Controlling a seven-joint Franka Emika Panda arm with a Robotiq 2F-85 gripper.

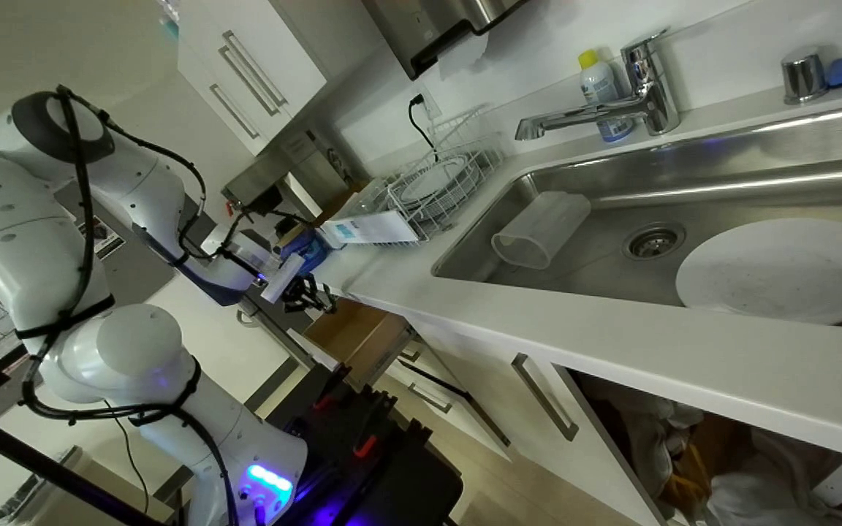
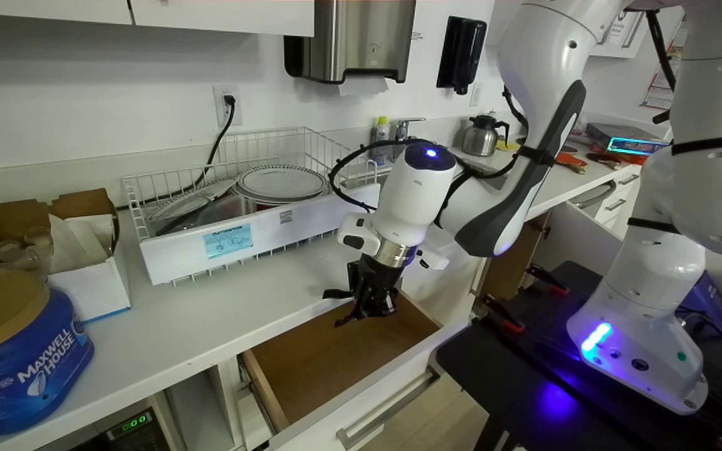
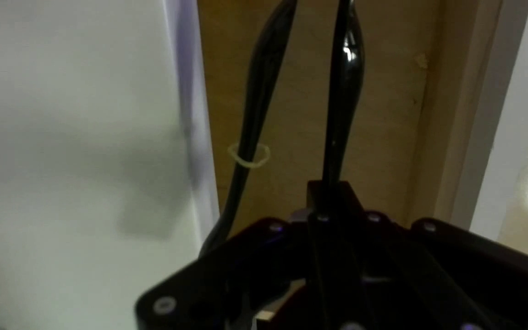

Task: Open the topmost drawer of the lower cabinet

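The topmost drawer [image 2: 323, 363] of the lower cabinet [image 1: 461, 427] stands pulled out; its wood-brown inside shows in both exterior views [image 1: 351, 332]. Its bar handle [image 2: 389, 410] faces the robot. My gripper [image 2: 370, 307] is over the drawer opening, beside the counter edge; it also shows in an exterior view [image 1: 311, 296]. In the wrist view, my fingertips [image 3: 332, 195] are shut on a long black two-armed utensil [image 3: 346, 68]. One arm rises from between the tips; the other runs to the left and passes behind the gripper. A thin pale ring [image 3: 250, 156] shows around this left arm. The drawer handle is out of the wrist view.
The white countertop [image 2: 210, 326] lies along the drawer. It bears a dish rack [image 2: 261, 207], a cardboard box [image 2: 79, 250] and a blue coffee tub [image 2: 22, 363]. The sink [image 1: 596, 212] holds a clear container and a white plate. The black robot stand [image 2: 517, 357] is close to the drawer front.
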